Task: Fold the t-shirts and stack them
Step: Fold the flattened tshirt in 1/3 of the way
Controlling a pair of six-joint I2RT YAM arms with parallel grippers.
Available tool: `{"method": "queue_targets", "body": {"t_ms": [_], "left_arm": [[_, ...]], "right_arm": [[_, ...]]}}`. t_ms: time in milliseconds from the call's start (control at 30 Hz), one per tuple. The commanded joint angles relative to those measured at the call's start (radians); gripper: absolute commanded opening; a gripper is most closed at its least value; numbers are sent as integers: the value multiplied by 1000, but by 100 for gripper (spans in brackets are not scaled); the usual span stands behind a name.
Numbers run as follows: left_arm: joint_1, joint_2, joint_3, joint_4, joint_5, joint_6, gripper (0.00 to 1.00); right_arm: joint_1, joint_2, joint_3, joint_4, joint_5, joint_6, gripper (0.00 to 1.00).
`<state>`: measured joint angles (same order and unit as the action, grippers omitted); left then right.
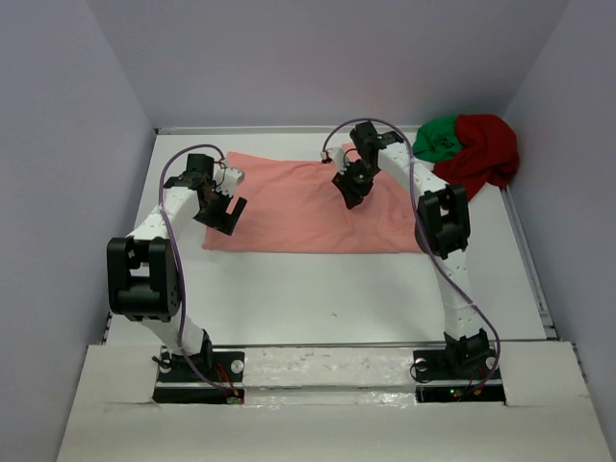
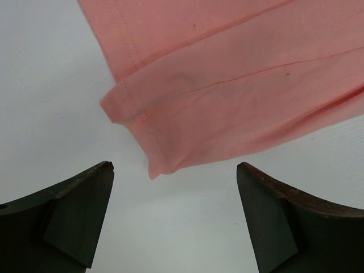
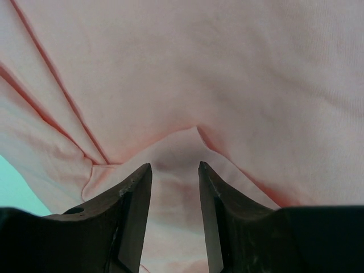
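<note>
white tbl (image 1: pixel 337 298), pale lilac walls (image 1: pixel 318 58) on 3 sides, even light

Left gripper (image 2: pixel 175 166) splayed, right gripper (image 3: pixel 174 165) slightly parted

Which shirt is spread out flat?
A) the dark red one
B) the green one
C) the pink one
C: the salmon-pink shirt lies spread out on the table, while the green shirt and the dark red shirt sit bunched up together in the far right corner.
</note>
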<state>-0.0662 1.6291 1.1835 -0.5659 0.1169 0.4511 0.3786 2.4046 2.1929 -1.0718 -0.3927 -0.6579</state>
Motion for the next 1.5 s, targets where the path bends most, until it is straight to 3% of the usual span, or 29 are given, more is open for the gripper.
{"method": "queue_targets", "body": {"t_ms": [0, 300, 400, 433, 633, 733, 1267, 1300, 1333, 1467], "left_arm": [[-6, -45, -13, -5, 13, -2, 99], [-7, -49, -24, -6, 15, 0, 99], [-6, -49, -27, -6, 13, 1, 99], [-7, -49, -25, -6, 15, 1, 99], [-7, -48, -27, -8, 15, 0, 99], [-7, -49, -27, -9, 21, -3, 99], [-7, -60, -21, -15, 27, -5, 99], [-7, -60, -21, -17, 27, -5, 99], [-6, -60, -21, -19, 27, -5, 99], [-6, -55, -22, -17, 30, -5, 99]], "right_arm": [[17, 8, 48, -16, -15, 6, 45], [37, 33, 45, 1, 2, 1, 46], [37, 39, 50, 6, 6, 1, 36], [37, 39, 53, 6, 8, 1, 29], [37, 39, 53, 10, 14, -5, 16], [37, 36, 51, 12, 20, -5, 0], [46, 7, 126, 29, -5, 9, 0], [46, 7, 128, 30, -5, 7, 5], [46, 7, 128, 29, -2, 7, 29], [46, 5, 108, 26, 17, -5, 34]]}}
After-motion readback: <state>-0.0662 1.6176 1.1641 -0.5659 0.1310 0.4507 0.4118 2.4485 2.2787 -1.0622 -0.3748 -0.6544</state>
